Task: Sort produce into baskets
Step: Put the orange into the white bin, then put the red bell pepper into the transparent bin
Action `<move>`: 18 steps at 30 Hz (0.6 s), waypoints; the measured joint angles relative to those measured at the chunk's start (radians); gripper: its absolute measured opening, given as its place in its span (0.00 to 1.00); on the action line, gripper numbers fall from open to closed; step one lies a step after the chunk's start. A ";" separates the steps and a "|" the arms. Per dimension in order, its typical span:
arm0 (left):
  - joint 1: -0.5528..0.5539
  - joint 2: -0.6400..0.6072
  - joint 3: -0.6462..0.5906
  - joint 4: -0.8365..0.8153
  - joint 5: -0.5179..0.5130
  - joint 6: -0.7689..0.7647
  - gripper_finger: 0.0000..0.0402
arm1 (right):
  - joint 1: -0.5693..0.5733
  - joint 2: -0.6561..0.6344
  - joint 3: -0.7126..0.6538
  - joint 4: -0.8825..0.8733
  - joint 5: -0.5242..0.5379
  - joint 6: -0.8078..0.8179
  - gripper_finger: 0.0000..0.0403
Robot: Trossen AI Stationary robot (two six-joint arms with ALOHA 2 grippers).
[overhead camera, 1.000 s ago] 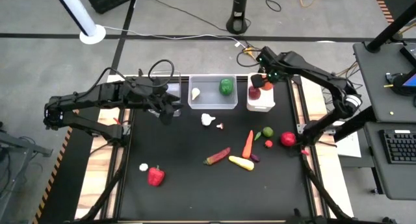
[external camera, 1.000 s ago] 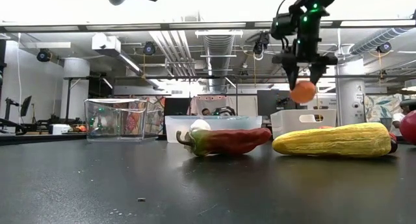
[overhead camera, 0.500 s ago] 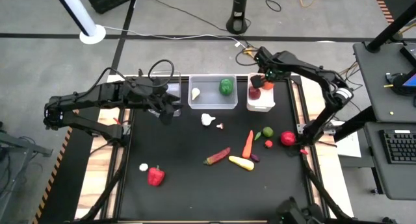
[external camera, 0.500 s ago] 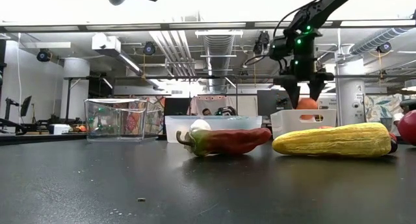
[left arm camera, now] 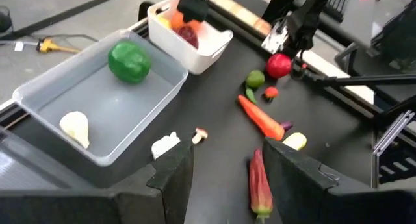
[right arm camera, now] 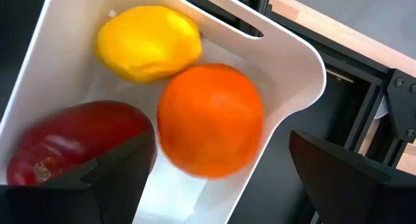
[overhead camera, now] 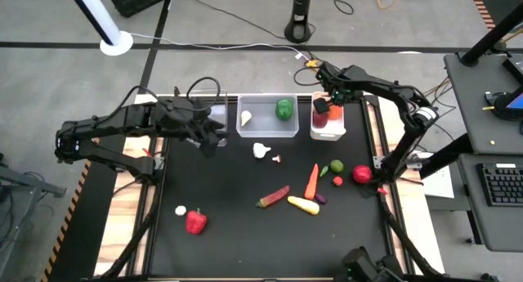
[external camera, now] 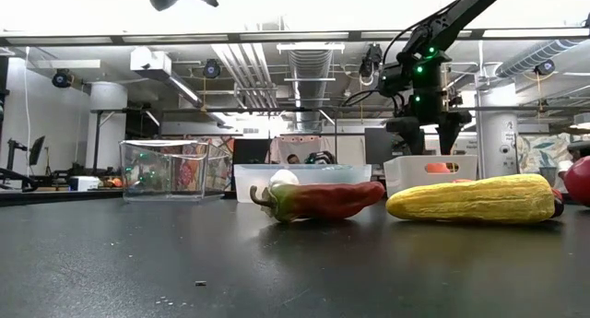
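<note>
Now, three baskets line the far edge of the desk (overhead camera: 245,233): a narrow clear one (external camera: 164,169) on the left, a wide clear bin (overhead camera: 267,116) in the middle, a white bin (overhead camera: 328,121) on the right. The wide bin holds two pieces, a green pepper (overhead camera: 283,109) and a garlic (overhead camera: 246,118). The white bin holds three: a dark red fruit (right arm camera: 71,146), a yellow one (right arm camera: 149,42) and an orange ball (right arm camera: 210,119). On the open desk, I count ten or so loose pieces: a red pepper (overhead camera: 195,222) and a small white bit (overhead camera: 181,210) near the front left, a garlic (overhead camera: 261,149) with a tiny mushroom (overhead camera: 276,158) just beside it, a long chili (overhead camera: 274,196), a carrot (overhead camera: 311,181), a yellow squash (overhead camera: 303,205) touching a purple bit (overhead camera: 320,198), a lime (overhead camera: 336,166), a small red piece (overhead camera: 337,181) and a tomato (overhead camera: 362,175). The right end effector (overhead camera: 328,101) hangs over the white bin, fingers spread wide, gripping nothing. The left end effector (overhead camera: 211,140) hovers above the desk between the narrow clear basket and the wide bin, fingers partly apart, empty, arm stretched in from the left.
</note>
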 joint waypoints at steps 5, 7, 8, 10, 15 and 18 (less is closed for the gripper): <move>0.000 0.000 0.000 -0.050 0.003 -0.021 0.41 | -0.003 -0.010 0.000 -0.003 -0.023 0.000 0.87; 0.000 0.000 0.000 -0.077 0.019 -0.036 0.41 | -0.003 -0.020 0.000 -0.006 -0.024 0.000 0.87; 0.000 0.000 -0.001 -0.098 0.040 -0.053 0.41 | -0.003 -0.028 0.000 -0.007 -0.025 0.000 0.87; -0.004 0.000 -0.002 -0.165 0.092 -0.117 0.41 | -0.003 -0.053 0.000 -0.010 -0.025 0.003 0.87; -0.087 0.000 -0.040 -0.361 0.170 -0.403 0.41 | -0.003 -0.131 0.000 -0.010 -0.025 0.024 0.86; -0.200 0.000 -0.100 -0.397 0.191 -0.557 0.41 | -0.003 -0.177 0.000 -0.008 -0.025 0.026 0.85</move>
